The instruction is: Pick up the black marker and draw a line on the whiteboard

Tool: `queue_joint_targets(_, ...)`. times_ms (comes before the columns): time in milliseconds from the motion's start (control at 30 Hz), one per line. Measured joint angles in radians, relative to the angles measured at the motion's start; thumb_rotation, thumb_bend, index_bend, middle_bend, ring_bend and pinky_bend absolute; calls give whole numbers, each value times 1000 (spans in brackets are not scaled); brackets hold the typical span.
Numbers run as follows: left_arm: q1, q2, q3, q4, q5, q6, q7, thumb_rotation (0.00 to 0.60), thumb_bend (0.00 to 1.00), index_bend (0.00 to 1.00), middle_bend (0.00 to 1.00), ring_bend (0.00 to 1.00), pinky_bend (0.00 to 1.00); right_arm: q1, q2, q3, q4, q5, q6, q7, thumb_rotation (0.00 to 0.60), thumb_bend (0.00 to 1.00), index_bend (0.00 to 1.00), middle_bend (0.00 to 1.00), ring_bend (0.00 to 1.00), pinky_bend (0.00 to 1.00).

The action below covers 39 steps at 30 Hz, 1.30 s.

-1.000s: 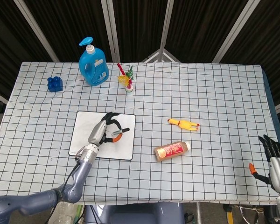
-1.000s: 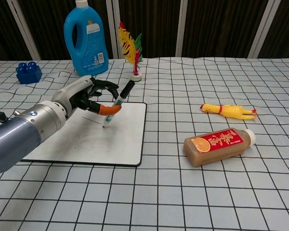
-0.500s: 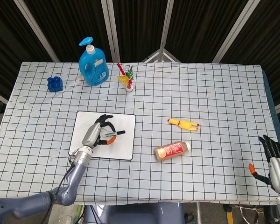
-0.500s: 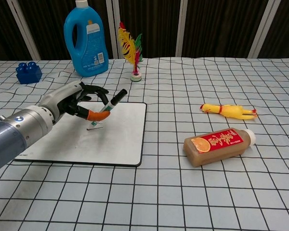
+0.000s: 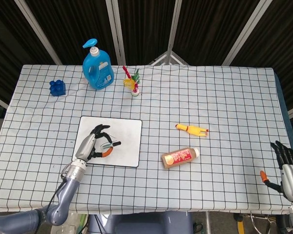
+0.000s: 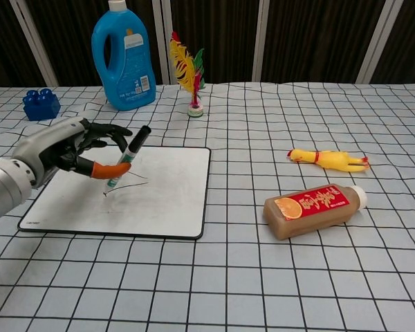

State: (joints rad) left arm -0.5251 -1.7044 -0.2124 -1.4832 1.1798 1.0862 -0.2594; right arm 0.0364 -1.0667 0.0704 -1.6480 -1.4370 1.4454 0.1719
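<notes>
The whiteboard (image 5: pixel 124 127) (image 6: pixel 173 194) lies flat on the checked cloth, left of centre. My left hand (image 5: pixel 93 146) (image 6: pixel 62 146) hovers over its left half and pinches the black marker (image 6: pixel 127 158) (image 5: pixel 110 144) between thumb and fingers. The marker tilts, tip down on the board. A thin dark line (image 6: pixel 133 182) runs across the board from the tip toward the right. My right hand (image 5: pixel 289 165) rests at the table's near right corner, fingers apart, holding nothing; only the head view shows it.
A blue detergent bottle (image 5: pixel 97 66) (image 6: pixel 123 61), a feathered toy (image 5: pixel 132 83) (image 6: pixel 187 72) and a blue block (image 5: pixel 57 87) (image 6: pixel 41 104) stand at the back. A rubber chicken (image 5: pixel 191 129) (image 6: pixel 328 159) and a brown bottle (image 5: pixel 180 157) (image 6: pixel 315 209) lie right of the board.
My left hand has drawn the marker leftward and toward me across the board, leaving a dark line behind the tip. The right hand has not moved.
</notes>
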Motion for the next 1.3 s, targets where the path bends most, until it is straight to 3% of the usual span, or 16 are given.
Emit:
queue_joint_targets(233, 55, 113, 1, -132, 92, 101, -51, 600, 535, 678, 138, 0, 0, 1, 0, 0, 0, 1, -3, -1, 600, 354, 0, 0, 0, 0)
queue_joint_targets(433, 65, 176, 3, -143, 102, 105, -15, 600, 517, 675, 134, 0, 0, 1, 1, 1, -1, 5, -4, -2, 600, 354, 0, 0, 0, 0)
queue_joint_targets(700, 45, 244, 40, -85, 76, 46, 236, 600, 514, 669, 134, 0, 0, 2, 0, 0, -2, 3, -6, -11, 600, 353, 0, 0, 0, 0)
queue_joint_targets(933, 18, 258, 65, 25, -13, -4, 482, 600, 511, 659, 127, 0, 0, 0, 0, 0, -6, 5, -4, -16, 600, 354, 0, 0, 0, 0)
queue_joint_targets(1300, -14, 158, 61, 188, -102, -40, 576, 600, 365, 563, 33, 0, 0, 0, 1, 1, -5, 7, -4, -15, 600, 354, 0, 0, 0, 0)
